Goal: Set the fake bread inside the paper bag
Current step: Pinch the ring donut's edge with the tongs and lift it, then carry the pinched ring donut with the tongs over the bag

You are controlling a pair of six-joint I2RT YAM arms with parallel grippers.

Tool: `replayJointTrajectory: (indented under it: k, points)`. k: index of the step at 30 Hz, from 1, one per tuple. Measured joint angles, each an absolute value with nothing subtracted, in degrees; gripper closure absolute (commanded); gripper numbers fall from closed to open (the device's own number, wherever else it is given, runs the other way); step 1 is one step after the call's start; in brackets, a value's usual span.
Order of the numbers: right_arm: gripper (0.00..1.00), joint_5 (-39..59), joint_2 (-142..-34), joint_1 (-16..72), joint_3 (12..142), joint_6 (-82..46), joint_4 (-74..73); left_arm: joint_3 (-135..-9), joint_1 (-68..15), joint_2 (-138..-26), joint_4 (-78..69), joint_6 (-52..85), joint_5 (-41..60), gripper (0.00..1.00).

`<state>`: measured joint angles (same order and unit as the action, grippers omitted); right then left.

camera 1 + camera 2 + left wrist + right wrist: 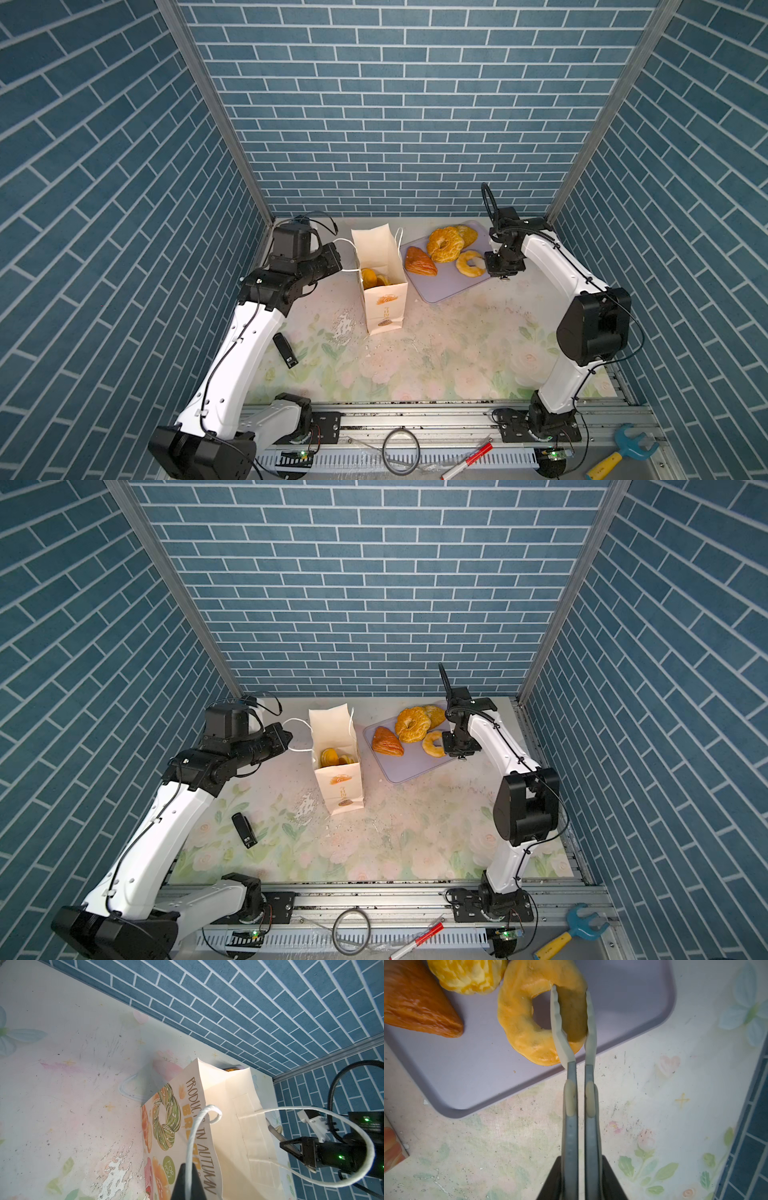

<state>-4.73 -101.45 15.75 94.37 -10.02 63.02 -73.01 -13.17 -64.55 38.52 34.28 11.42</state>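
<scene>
Partway: some fake bread [371, 277] was in the paper bag [385, 307] mid-frame, four pieces on the tray [449, 289] right of centre; right fingers [556, 1022] clamped the ring bread [517, 1028] there, left fingers [178, 1184] pinched the bag's cord handle [207, 1108].

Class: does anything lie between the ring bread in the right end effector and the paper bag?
Yes: the brown flaky triangle lies on the tray between the ring bread and the paper bag. Higher up, nothing visible blocks the way.
</scene>
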Motion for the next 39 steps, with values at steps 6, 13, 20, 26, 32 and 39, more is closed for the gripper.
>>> replayJointTrajectory:
  k: [6, 13, 20, 26, 32, 39]
  points:
    - [0.83, -6.4, -91.7, 15.9, 97.4, -10.3, 65.4, -72.3, -13.2, -63.8, 38.0, 34.3, 11.6, 1.00]
    - [0.84, -6.9, -82.9, 20.2, 106.1, -10.2, 65.4, -71.6, -13.2, -62.6, 37.3, 34.3, 11.6, 1.00]
    - [0.84, -4.7, -84.0, 33.7, 119.6, -7.1, 63.9, -71.3, -13.2, -61.6, 37.1, 34.6, 11.6, 1.00]
    - [0.84, -2.8, -89.2, 43.7, 126.8, -2.9, 62.9, -70.6, -13.2, -60.9, 37.0, 34.9, 11.6, 1.00]
    - [0.84, -2.1, -95.5, 51.9, 131.4, 1.1, 63.0, -70.6, -13.2, -60.8, 37.0, 35.0, 11.6, 1.00]
    - [0.84, -1.7, -98.5, 54.6, 131.4, 2.7, 64.5, -70.6, -13.2, -60.8, 37.0, 35.1, 11.6, 1.00]
